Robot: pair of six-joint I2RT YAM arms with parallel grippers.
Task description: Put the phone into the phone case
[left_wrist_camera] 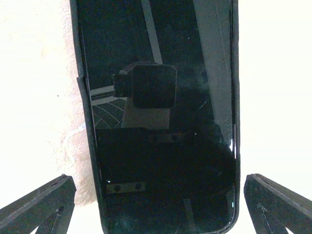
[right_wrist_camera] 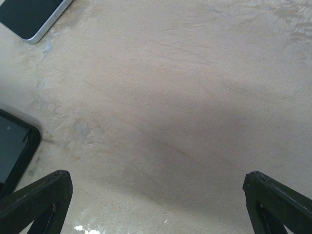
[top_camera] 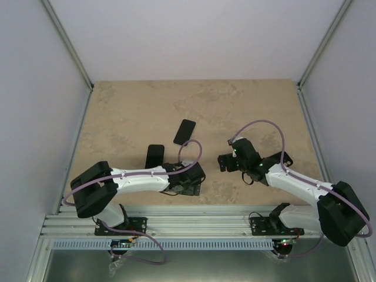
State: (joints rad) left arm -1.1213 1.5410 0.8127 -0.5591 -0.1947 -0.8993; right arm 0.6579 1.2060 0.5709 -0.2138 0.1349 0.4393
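The phone, a slim black slab with a silver edge, lies tilted on the table; its corner shows in the right wrist view. The phone case, black with a thick rim, lies straight nearer than the phone. In the left wrist view the case fills the frame, its glossy dark face mirroring the camera. My left gripper is open, with a finger on either side of the case's near end. My right gripper is open over bare table, with the case's corner to its left.
The beige table is walled by pale panels with metal posts at the back corners. An aluminium rail carrying both arm bases runs along the near edge. Purple cables loop above both wrists.
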